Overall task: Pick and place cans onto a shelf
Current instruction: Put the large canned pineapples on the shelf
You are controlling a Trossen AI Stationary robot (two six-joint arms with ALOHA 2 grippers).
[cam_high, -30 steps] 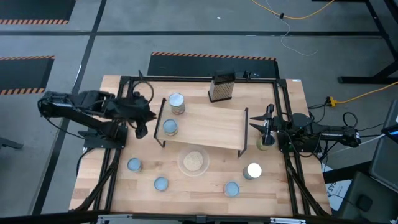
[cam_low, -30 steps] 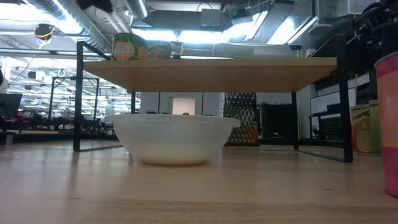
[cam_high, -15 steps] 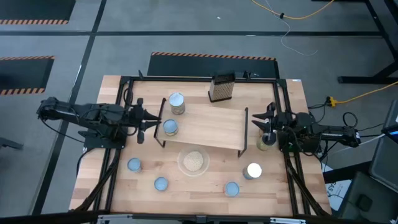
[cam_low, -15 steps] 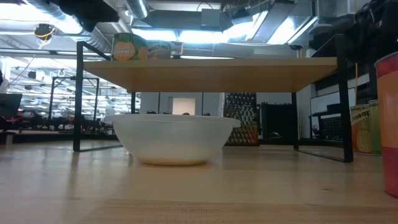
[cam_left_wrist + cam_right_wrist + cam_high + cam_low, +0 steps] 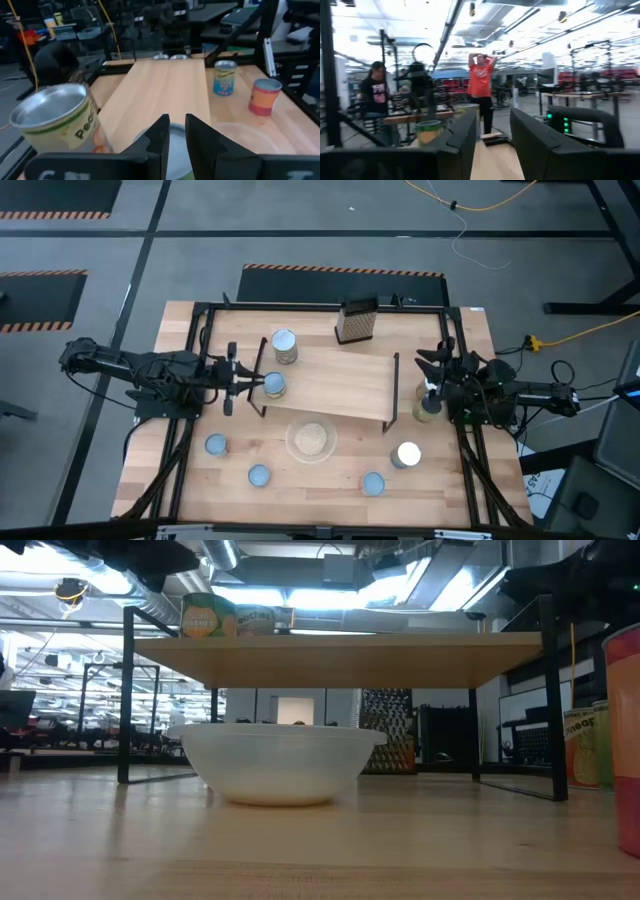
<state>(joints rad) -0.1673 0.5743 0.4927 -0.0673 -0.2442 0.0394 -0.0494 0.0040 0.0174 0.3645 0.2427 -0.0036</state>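
The shelf [image 5: 340, 385] is a light-wood board on a black frame at mid-table. Two cans stand on its left end: a silver-topped one [image 5: 284, 345] and a smaller one [image 5: 273, 385]. My left gripper [image 5: 248, 380] is level just left of the smaller can [image 5: 176, 142], its fingers a narrow gap apart and holding nothing. My right gripper [image 5: 432, 368] is open and empty at the shelf's right end, above and beyond a can [image 5: 428, 406] standing on the table. Several more cans stand on the near table, such as a blue-topped one [image 5: 215, 445] and a shiny one [image 5: 406, 453].
A white bowl [image 5: 311, 439] with beige contents stands in front of the shelf and shows under it in the low view [image 5: 275, 762]. A dark box grater [image 5: 356, 320] stands at the far edge. Black rails [image 5: 190, 430] run along both table sides. People stand in the room behind.
My left gripper has come down from a raised, bent pose, and its arm now lies stretched out level, with the gripper pointing at the smaller can on the shelf's left end. My right gripper has risen a little above the can beside the shelf.
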